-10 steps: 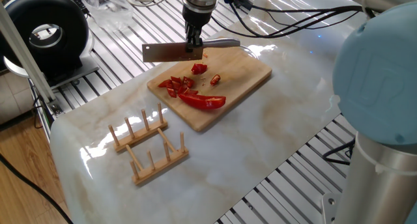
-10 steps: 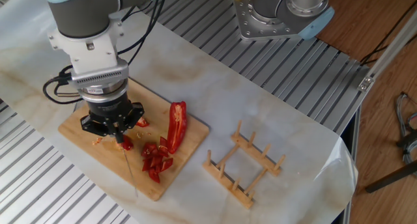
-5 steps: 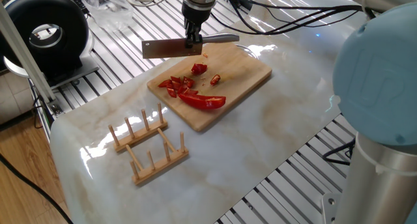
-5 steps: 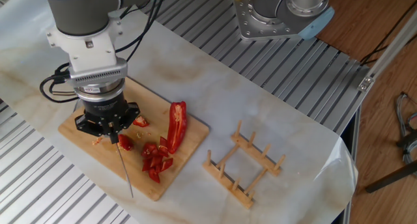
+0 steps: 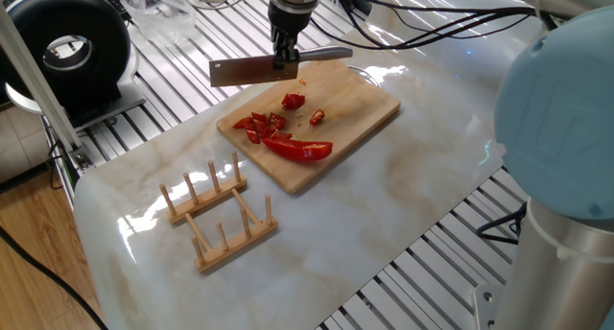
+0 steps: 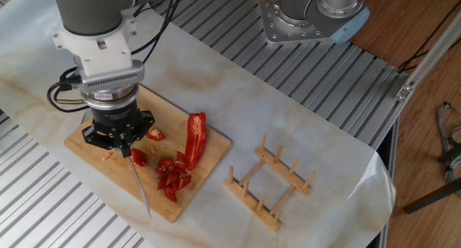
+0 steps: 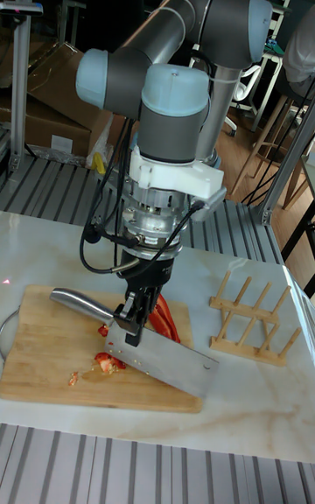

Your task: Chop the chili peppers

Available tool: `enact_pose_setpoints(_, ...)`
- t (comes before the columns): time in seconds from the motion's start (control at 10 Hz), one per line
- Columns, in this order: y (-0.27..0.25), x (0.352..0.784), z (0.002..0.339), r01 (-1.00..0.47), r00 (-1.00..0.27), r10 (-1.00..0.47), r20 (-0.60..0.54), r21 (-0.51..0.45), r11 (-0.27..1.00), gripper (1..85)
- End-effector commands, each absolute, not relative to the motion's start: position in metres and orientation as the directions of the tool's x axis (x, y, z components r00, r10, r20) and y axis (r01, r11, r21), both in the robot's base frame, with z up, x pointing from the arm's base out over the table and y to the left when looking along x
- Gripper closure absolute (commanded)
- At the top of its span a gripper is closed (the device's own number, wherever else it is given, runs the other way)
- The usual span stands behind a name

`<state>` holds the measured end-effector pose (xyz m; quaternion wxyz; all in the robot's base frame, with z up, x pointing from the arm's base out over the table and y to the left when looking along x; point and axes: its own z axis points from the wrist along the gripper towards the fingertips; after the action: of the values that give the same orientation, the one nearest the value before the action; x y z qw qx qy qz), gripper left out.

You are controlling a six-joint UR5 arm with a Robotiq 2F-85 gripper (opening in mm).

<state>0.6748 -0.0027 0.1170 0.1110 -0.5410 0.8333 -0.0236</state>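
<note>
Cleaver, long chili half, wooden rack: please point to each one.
Cleaver (image 5: 242, 73): one fixed view, on the blade.
Long chili half (image 6: 195, 136): other fixed view, mid-body.
Wooden rack (image 5: 223, 246): one fixed view, on the base.

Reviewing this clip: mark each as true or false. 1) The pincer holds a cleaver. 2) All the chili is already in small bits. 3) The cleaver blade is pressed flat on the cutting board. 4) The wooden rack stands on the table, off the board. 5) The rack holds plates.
1) True: the pincer is shut on the cleaver.
2) False: the chili peppers include one long uncut half beside the small bits.
3) False: the blade hangs above the cutting board, clear of it.
4) True: the wooden rack sits on the table, apart from the board.
5) False: its slots are empty.
</note>
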Motion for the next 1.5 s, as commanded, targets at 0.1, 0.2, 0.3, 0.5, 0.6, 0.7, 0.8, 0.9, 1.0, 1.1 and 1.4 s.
enact_pose_setpoints(0.1, -0.011, 0.671, 0.123, -0.910, -0.346, -0.927, -0.141, -0.191, 0.369, 84.3)
enact_pose_setpoints(0.2, -0.011, 0.674, 0.123, -0.902, -0.359, -0.922, -0.145, -0.198, 0.383, 84.3)
enact_pose_setpoints(0.3, -0.008, 0.679, 0.125, -0.870, -0.418, -0.890, -0.183, -0.202, 0.450, 84.3)
enact_pose_setpoints(0.5, -0.030, 0.690, 0.127, -0.745, -0.591, -0.783, -0.192, -0.243, 0.622, 84.3)
enact_pose_setpoints(0.6, -0.032, 0.687, 0.126, -0.656, -0.692, -0.690, -0.212, -0.215, 0.723, 84.3)
enact_pose_setpoints(0.7, -0.039, 0.690, 0.127, -0.514, -0.796, -0.552, -0.249, -0.202, 0.833, 84.3)
enact_pose_setpoints(0.8, -0.055, 0.689, 0.127, -0.353, -0.881, -0.397, -0.256, -0.203, 0.914, 84.3)
enact_pose_setpoints(0.9, -0.075, 0.681, 0.127, -0.322, -0.903, -0.377, -0.207, -0.258, 0.911, 84.3)
enact_pose_setpoints(1.0, -0.078, 0.674, 0.124, -0.306, -0.917, -0.355, -0.180, -0.252, 0.918, 84.3)
enact_pose_setpoints(1.1, -0.076, 0.671, 0.124, -0.261, -0.934, -0.306, -0.183, -0.231, 0.937, 84.3)
enact_pose_setpoints(1.4, -0.056, 0.664, 0.121, 0.089, -0.975, 0.070, -0.213, -0.081, 0.993, 84.3)
